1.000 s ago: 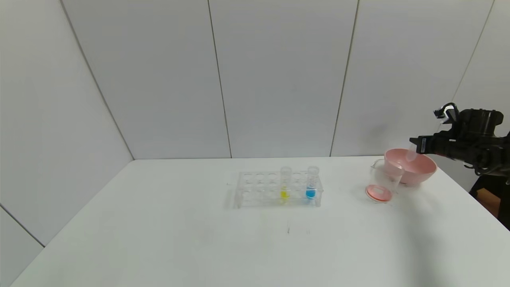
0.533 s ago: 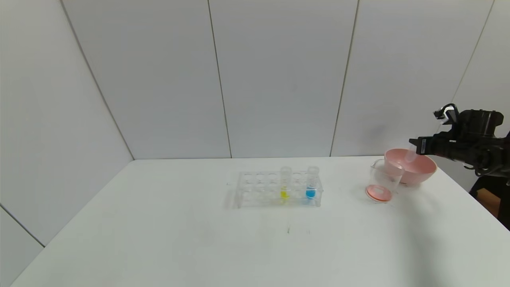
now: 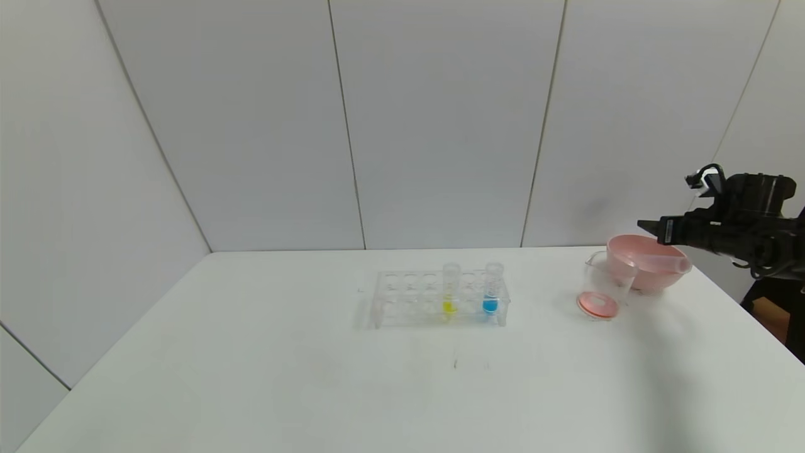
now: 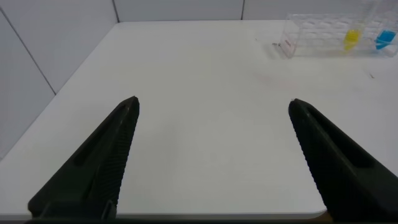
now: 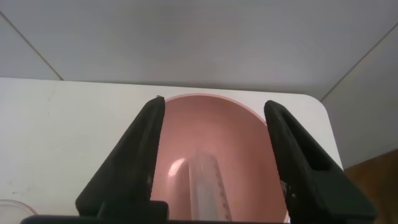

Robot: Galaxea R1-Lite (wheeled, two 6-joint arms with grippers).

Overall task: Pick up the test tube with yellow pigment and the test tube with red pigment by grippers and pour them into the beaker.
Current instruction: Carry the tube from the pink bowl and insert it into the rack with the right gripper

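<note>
The test tube with yellow pigment (image 3: 450,289) (image 4: 352,38) stands upright in a clear rack (image 3: 409,296) at mid-table. The beaker (image 3: 604,283) stands right of the rack, with a red layer at its base. My right gripper (image 3: 651,228) (image 5: 214,102) hangs open just above the pink bowl (image 3: 629,242) (image 5: 217,124). A clear tube showing no colour (image 3: 660,262) (image 5: 208,186) lies slanted in that bowl, free of the fingers. No tube holding red pigment is in view. My left gripper (image 4: 213,101) is open over bare table, far from the rack.
A blue-tipped tube (image 3: 491,290) stands in the rack beside the yellow one. The bowl sits right behind the beaker, close to the table's right edge (image 3: 742,314). Grey wall panels close off the back.
The right gripper has opened. The clear tube it held tilted into the bowl has dropped and now lies across the bowl. The arm itself has hardly moved.
</note>
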